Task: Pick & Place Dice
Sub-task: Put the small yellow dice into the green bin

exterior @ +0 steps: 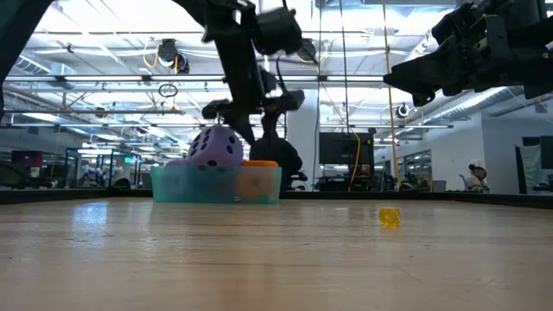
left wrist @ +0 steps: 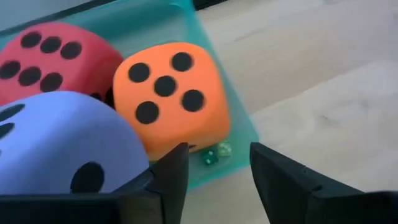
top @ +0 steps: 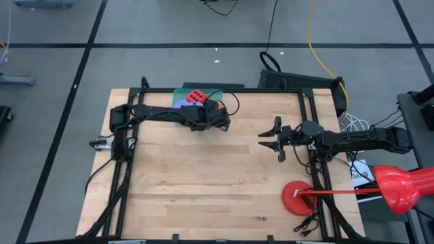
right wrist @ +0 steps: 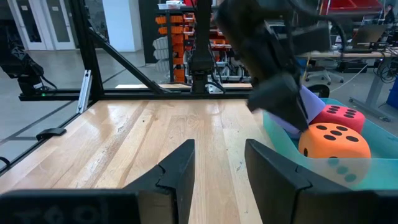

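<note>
Dice sit in the tray, and your left gripper hangs over them with nothing in it.

Your left gripper (left wrist: pixel 214 171) hovers over the teal tray (left wrist: pixel 239 118) at the table's far edge, fingers apart and empty. In the tray you see the orange die (left wrist: pixel 171 96), the red die (left wrist: pixel 46 65) and a purple-blue die (left wrist: pixel 59 143) packed close together. Your right gripper (top: pixel 271 142) waits well apart at the table's right side, fingers spread, holding nothing. A tiny yellow die (exterior: pixel 390 217) lies on the bare wood.
</note>
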`<state>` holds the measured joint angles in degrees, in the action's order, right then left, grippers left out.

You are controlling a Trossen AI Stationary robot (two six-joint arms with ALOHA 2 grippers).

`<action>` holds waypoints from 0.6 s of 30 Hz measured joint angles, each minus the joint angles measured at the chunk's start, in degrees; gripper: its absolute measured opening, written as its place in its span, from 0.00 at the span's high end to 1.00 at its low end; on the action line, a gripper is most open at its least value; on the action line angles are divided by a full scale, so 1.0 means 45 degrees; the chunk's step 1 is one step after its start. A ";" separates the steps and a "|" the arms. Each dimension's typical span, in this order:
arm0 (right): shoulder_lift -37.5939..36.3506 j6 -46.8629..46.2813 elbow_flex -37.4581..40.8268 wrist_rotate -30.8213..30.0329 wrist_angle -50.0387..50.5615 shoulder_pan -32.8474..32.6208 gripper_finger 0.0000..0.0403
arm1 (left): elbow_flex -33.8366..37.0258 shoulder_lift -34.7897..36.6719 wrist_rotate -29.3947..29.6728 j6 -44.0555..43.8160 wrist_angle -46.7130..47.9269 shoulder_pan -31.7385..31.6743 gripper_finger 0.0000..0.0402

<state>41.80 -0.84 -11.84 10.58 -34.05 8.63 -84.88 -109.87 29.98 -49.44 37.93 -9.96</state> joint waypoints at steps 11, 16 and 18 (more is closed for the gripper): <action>-0.0005 0.0000 0.0015 -0.0002 -0.0008 0.0002 0.68 | -0.0015 0.1581 -0.0130 0.2782 -0.0354 0.1358 0.62; -0.0005 0.0000 0.0015 -0.0002 -0.0003 0.0000 0.68 | -0.0015 0.2364 -0.1607 0.3838 -0.0300 0.2254 0.62; -0.0005 0.0000 0.0015 0.0003 -0.0003 -0.0001 0.68 | 0.0074 0.2714 -0.1874 0.4082 -0.0447 0.2567 0.62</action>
<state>41.78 -0.84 -11.77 10.59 -34.06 8.63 -84.55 -97.66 21.55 -31.08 35.91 1.59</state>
